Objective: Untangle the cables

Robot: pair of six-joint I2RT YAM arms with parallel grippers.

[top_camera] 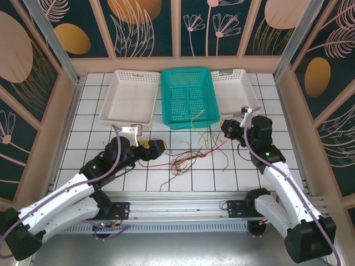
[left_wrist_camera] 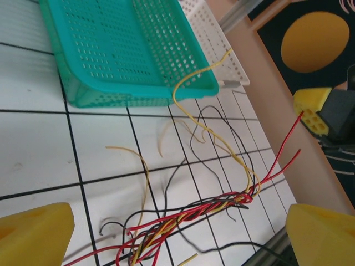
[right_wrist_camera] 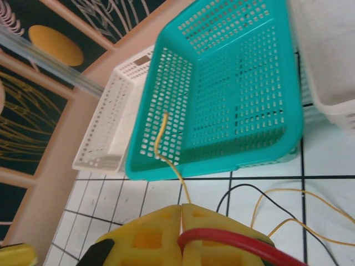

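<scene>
The cables (top_camera: 186, 158) lie in a tangle on the white tiled table, between the two arms. In the left wrist view they form a twisted bundle (left_wrist_camera: 205, 213) of red, yellow and black wires, with loose ends spreading toward the teal basket. My left gripper (top_camera: 161, 148) sits at the bundle's left end; its yellow fingers (left_wrist_camera: 33, 235) stand wide open on either side of the bundle, holding nothing. My right gripper (top_camera: 224, 131) is raised at the tangle's right end. Its pads (right_wrist_camera: 161, 235) are shut on a red cable (right_wrist_camera: 233, 239).
A teal basket (top_camera: 187, 97) stands at the back centre between two white baskets (top_camera: 130, 95) (top_camera: 236, 88). One yellow wire end rises against the teal basket's front rim (left_wrist_camera: 191, 83). Pink frame walls enclose the table on both sides.
</scene>
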